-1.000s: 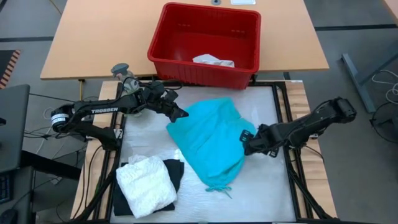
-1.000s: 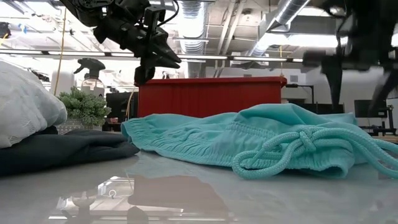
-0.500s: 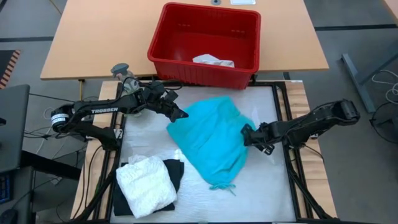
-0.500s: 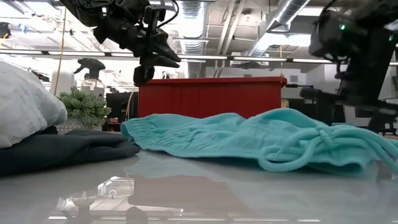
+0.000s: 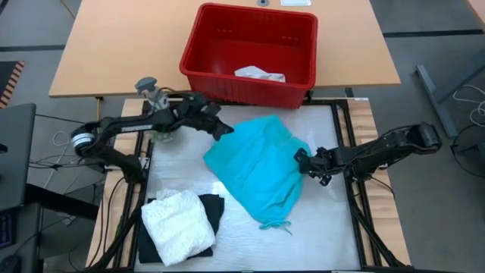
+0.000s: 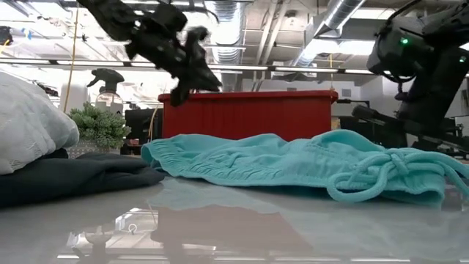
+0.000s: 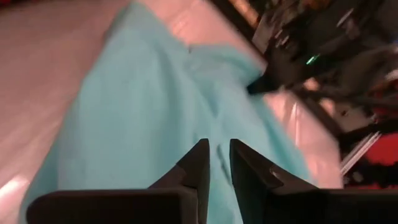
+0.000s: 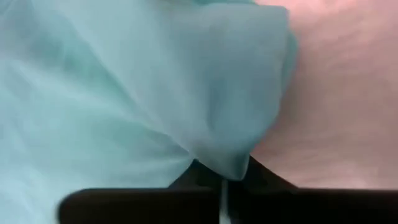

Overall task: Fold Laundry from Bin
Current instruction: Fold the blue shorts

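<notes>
A teal garment (image 5: pixel 254 168) lies spread on the white mat, its drawstring (image 6: pixel 381 172) at the near end. My right gripper (image 5: pixel 301 158) is shut on its right edge. My left gripper (image 5: pixel 226 130) hovers shut above the garment's far left corner, clear of it in the low view (image 6: pixel 192 70), with nothing between its fingers (image 7: pixel 214 152). A white garment (image 5: pixel 178 224) lies folded on a black one (image 5: pixel 216 212) at the near left. The red bin (image 5: pixel 250 45) stands beyond the mat with a white piece (image 5: pixel 260 73) inside. My right gripper pinches the teal garment's right edge (image 8: pixel 231 167) between its two fingers, coming in low from the table's right. A fold of the cloth drapes over the fingertips. The rest of the garment lies slack on the mat.
A small green plant (image 6: pixel 99 125) and a spray bottle (image 5: pixel 151 87) stand at the mat's far left, beside my left arm. The bin's near wall (image 6: pixel 249 114) stands just beyond the teal garment. Bare mat lies near the front edge (image 5: pixel 318 235).
My right gripper has gone a little toward the far edge and shut on the teal garment's right edge. The garment's raised right part has sunk flatter and its drawstring has shifted. My left gripper has moved slightly toward the far right, staying above the cloth.
</notes>
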